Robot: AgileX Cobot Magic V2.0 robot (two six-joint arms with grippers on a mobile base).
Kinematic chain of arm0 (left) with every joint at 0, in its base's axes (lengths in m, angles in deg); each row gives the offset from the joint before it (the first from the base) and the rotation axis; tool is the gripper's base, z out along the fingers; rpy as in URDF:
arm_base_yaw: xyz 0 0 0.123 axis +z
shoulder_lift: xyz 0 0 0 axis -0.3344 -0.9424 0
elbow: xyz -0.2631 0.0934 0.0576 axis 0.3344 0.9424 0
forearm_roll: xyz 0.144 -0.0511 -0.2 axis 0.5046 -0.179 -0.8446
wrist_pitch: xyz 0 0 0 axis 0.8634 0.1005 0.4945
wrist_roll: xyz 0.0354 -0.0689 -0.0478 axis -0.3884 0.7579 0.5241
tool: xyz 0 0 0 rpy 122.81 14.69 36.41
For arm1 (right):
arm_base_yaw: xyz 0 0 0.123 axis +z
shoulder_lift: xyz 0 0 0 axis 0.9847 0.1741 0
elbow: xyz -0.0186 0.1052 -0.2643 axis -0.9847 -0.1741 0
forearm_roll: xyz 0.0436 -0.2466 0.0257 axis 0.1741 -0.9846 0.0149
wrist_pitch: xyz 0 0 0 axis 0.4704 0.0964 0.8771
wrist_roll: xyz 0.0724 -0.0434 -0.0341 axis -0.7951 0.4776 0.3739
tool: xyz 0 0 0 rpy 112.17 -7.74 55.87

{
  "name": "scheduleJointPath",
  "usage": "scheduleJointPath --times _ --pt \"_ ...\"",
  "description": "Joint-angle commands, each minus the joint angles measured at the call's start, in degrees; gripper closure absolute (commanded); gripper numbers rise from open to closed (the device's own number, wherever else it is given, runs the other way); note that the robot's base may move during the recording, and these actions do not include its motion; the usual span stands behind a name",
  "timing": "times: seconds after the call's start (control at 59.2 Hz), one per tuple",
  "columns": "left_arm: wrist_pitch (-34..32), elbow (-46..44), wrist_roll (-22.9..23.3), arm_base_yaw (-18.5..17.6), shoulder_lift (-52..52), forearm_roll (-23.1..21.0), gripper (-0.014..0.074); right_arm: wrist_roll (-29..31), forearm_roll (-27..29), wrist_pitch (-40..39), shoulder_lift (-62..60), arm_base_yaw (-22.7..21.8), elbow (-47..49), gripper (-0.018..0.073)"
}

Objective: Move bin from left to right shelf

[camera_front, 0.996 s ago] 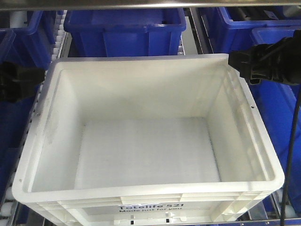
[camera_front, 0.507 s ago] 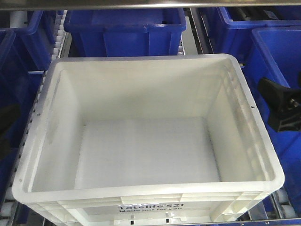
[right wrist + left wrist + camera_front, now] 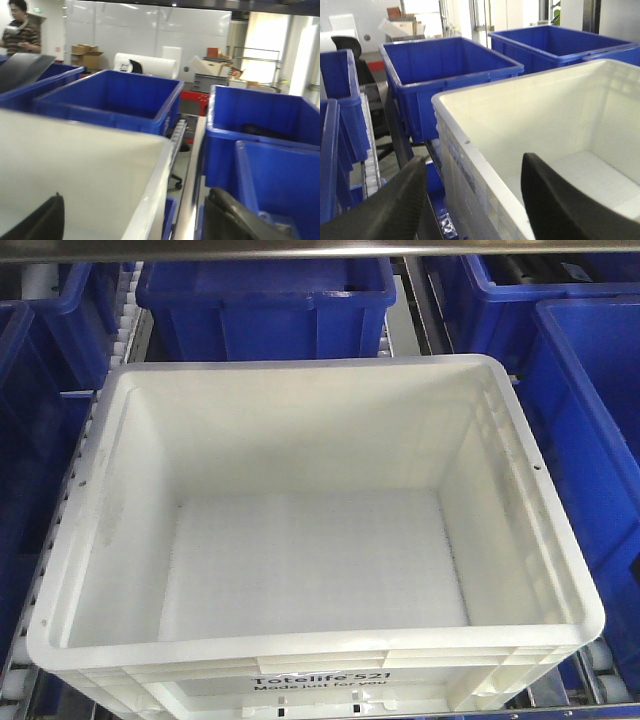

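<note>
The white bin (image 3: 310,540) fills the front view, empty, with its grid floor and the black "Totelife 521" print on its near side. Only a dark sliver of my right gripper shows in the front view, at the right edge. In the left wrist view my left gripper (image 3: 472,165) is open; its two dark fingers are short of the bin's left rim (image 3: 470,147), which shows beyond and between them. In the right wrist view my right gripper (image 3: 136,197) is open and short of the bin's right rim (image 3: 155,185) the same way. Neither gripper holds the rim.
Dark blue bins surround the white one: behind it (image 3: 265,300), at back right (image 3: 520,290), along the right (image 3: 600,460) and along the left (image 3: 30,440). White shelf rollers (image 3: 125,310) and a metal rail (image 3: 410,310) run between them. A shelf edge crosses the top.
Both grippers stood by the bin's far corners a second ago. They moved toward the near side and have almost left the front view. The bin has not moved.
</note>
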Motion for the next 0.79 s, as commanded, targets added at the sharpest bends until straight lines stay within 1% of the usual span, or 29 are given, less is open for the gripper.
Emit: scheduleJointPath --times 0.0,0.118,0.169,0.236,0.287,0.49,0.608,0.659,0.692,0.777 --pt "-1.73 -1.47 0.03 -0.44 1.14 -0.70 0.0188 1.49 -0.20 1.12 -1.53 0.00 1.30 0.0029" --pt "-1.82 -1.42 0.83 -0.44 1.09 -0.51 0.0188 0.69 -0.20 1.05 -3.15 0.00 1.30 0.0029" --pt "-1.94 -1.42 1.98 -0.44 1.09 -0.51 0.0188 0.64 -0.20 0.56 -3.15 0.00 1.30 0.0029" --pt "-1.89 -1.36 3.56 -0.44 1.09 -0.39 0.0188 0.64 -0.20 -0.91 -3.05 0.00 1.30 0.0029" --pt "-2.17 -1.05 3.62 -0.44 1.09 -0.31 0.0188 0.64 -0.34 -2.18 -2.79 0.00 1.30 0.0029" --pt "-10.04 2.07 3.62 -0.44 1.08 -0.79 0.0188 0.69 -1.84 -3.87 1.00 0.00 1.30 0.0029" --pt "-13.27 3.72 3.09 -0.44 1.08 -0.74 0.0188 0.69 -3.81 -3.68 4.02 0.00 1.30 0.0029" --pt "-15.66 4.63 3.02 -0.44 1.08 -0.75 0.0188 0.91 -5.33 -3.72 4.64 0.00 0.75 0.0029" --pt "-16.50 5.17 3.02 -0.44 1.08 -0.75 0.0188 0.84 -6.18 -5.19 4.64 0.00 -0.82 0.0029" --pt "-17.58 5.64 3.02 -0.44 1.08 -0.75 0.0188 0.19 -5.64 -11.43 3.87 0.00 -3.11 0.0029"
